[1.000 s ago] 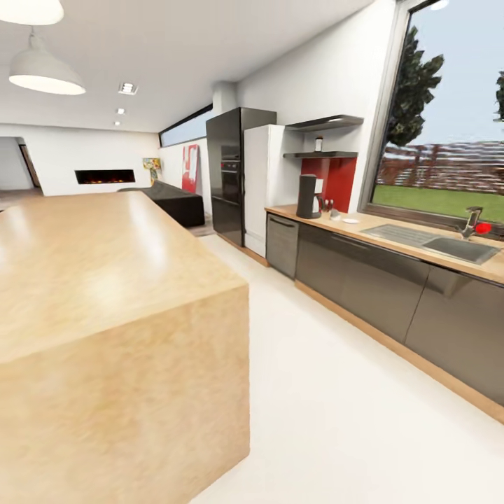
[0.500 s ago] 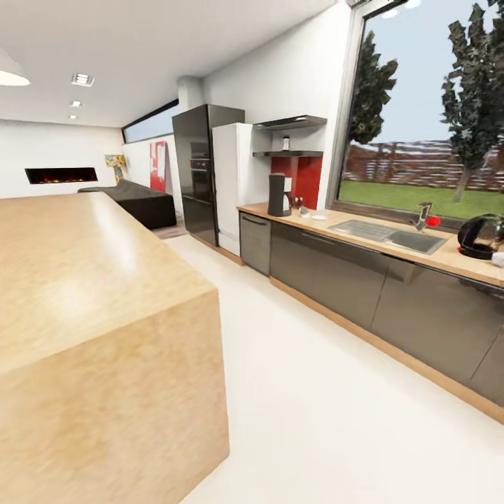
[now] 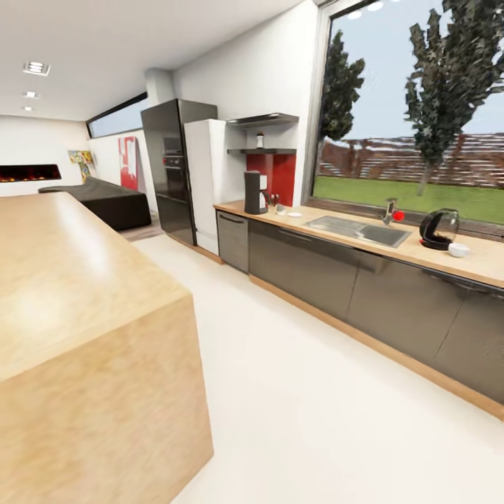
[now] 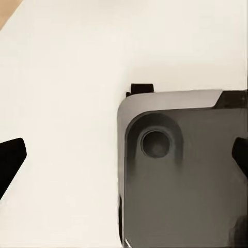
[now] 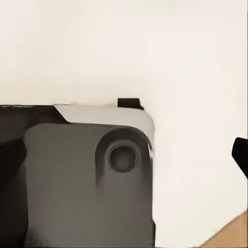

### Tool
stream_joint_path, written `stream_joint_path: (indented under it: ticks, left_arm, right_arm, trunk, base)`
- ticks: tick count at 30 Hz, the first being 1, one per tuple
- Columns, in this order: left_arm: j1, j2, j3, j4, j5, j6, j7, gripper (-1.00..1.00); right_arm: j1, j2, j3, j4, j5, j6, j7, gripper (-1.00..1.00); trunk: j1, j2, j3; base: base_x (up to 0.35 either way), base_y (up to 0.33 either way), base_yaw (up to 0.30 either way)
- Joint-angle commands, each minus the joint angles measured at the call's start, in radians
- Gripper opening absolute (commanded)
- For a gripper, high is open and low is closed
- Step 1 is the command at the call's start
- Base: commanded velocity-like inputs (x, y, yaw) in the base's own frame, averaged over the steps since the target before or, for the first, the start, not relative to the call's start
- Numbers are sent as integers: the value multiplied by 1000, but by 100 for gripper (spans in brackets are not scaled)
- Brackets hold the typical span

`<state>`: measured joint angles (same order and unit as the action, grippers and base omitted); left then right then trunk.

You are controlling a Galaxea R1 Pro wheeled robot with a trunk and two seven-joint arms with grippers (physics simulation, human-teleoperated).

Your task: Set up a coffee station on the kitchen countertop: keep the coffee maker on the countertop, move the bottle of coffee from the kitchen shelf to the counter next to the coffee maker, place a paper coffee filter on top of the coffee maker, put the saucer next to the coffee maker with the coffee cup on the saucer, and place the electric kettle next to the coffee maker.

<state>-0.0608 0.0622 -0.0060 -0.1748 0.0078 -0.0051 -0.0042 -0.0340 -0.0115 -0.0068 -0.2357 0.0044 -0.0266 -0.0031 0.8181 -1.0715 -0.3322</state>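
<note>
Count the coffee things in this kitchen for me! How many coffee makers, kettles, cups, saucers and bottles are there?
Coffee maker: 1, on the kitchen countertop
Electric kettle: 1, past the sink
Coffee cup: 1, beside the kettle
Saucer: 1, near the coffee maker
Bottle of coffee: 1, up on the shelf
Total: 5

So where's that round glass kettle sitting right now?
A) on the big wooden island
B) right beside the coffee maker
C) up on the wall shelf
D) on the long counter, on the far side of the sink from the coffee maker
D: the electric kettle stands on the kitchen countertop, with the sink between it and the coffee maker.
</note>
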Motion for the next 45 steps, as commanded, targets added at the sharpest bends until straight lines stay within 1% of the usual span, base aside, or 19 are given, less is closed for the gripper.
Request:
stream_joint_path:
  ticks: [1, 2, 4, 7, 8, 10, 11, 12, 14, 15, 18, 22, 24, 25, 26, 29, 32, 38, 45]
  left_arm:
    - [-8, 3, -1, -7, 1, -1, 0, 100]
    - [-31, 9, 0, -22, 2, -1, 0, 100]
    - [-66, 12, 0, -32, 3, -3, 0, 100]
    - [-129, 14, 0, -38, 3, -5, 0, 100]
    - [-138, 15, 0, -38, 3, -5, 0, 100]
    - [-166, 15, 10, -39, 11, -15, 0, 100]
    - [-173, 16, 21, -39, 19, -31, 0, 100]
    - [-178, 17, 41, -37, 34, -69, 0, 100]
    - [-176, 16, 62, -32, 50, -123, 0, 100]
    - [-175, 15, 69, -29, 54, -142, 0, 100]
    - [-171, 14, 80, -25, 60, -167, 0, 100]
    - [-169, 14, 96, -24, 67, -174, 0, 100]
    - [-169, 13, 120, -23, 82, -177, -2, 100]
    - [-169, 13, 135, -23, 93, -179, -3, 100]
    - [-169, 12, 137, -23, 94, -179, -3, 100]
    - [-169, 7, 140, -23, 93, -180, -2, 100]
    - [-168, 6, 141, -22, 91, -180, -2, 100]
    - [-168, 12, 139, -23, 88, -177, -2, 100]
    - [-167, 8, 135, -22, 88, -179, -2, 100]
  right_arm:
    - [-1, -5, 0, -17, 0, -3, 0, 100]
    - [0, -14, -1, -67, -1, -3, 2, 100]
    - [0, -20, -1, -133, -3, -3, 5, 100]
    - [-1, -22, -1, -235, -5, -4, 6, 100]
    - [-1, -22, -1, -253, -5, -4, 6, 100]
    - [-1, -21, -1, -320, -6, -3, 5, 100]
    - [-1, -21, -1, -351, -6, -3, 5, 100]
    - [-1, -21, -1, -390, -6, -3, 5, 100]
    - [-1, -21, -2, -417, -5, -3, 5, 100]
    - [-1, -22, -2, -421, -5, -3, 4, 100]
    - [-1, -23, -2, -418, -3, -4, 1, 100]
    - [0, -25, -1, -394, -3, -5, -1, 100]
    - [0, -25, -3, -383, -3, -5, -1, 100]
    - [0, -26, -16, -369, -3, -6, -1, 100]
    - [0, -26, -22, -366, -3, -6, -1, 100]
    - [0, -26, -64, -357, -3, -6, 0, 100]
    - [-1, -25, -75, -356, -3, -5, 0, 100]
    - [0, -20, -79, -352, -2, -4, 5, 100]
    - [0, -19, -83, -353, -3, -4, 2, 100]
  trunk:
    - [-4, 7, 1]
    - [-8, 14, 2]
    - [-15, 28, 6]
    - [-27, 49, 12]
    - [-31, 56, 14]
    - [-38, 70, 18]
    - [-42, 77, 20]
    - [-46, 84, 22]
    - [-54, 98, 26]
    - [-58, 105, 28]
    - [-69, 126, 36]
    - [-84, 154, 48]
    - [-92, 168, 54]
    - [-96, 175, 57]
    - [-100, 182, 60]
    - [-111, 203, 70]
    - [-123, 224, 79]
    - [-146, 266, 98]
    - [-173, 315, 120]
  base:
    - [0, 0, -200]
    - [0, 0, -203]
    - [0, 0, -209]
    - [0, 0, -214]
    - [0, 0, -215]
    - [0, 0, -215]
    - [0, 0, -216]
    - [0, 0, -216]
    - [0, 0, -210]
    - [0, 0, -151]
    - [0, 0, -82]
    - [0, 0, -19]
    - [0, 0, -5]
    - [0, 0, -2]
    - [0, 0, -1]
    - [0, 0, 0]
    - [0, 0, 0]
    - [0, 0, -120]
    - [0, 0, -257]
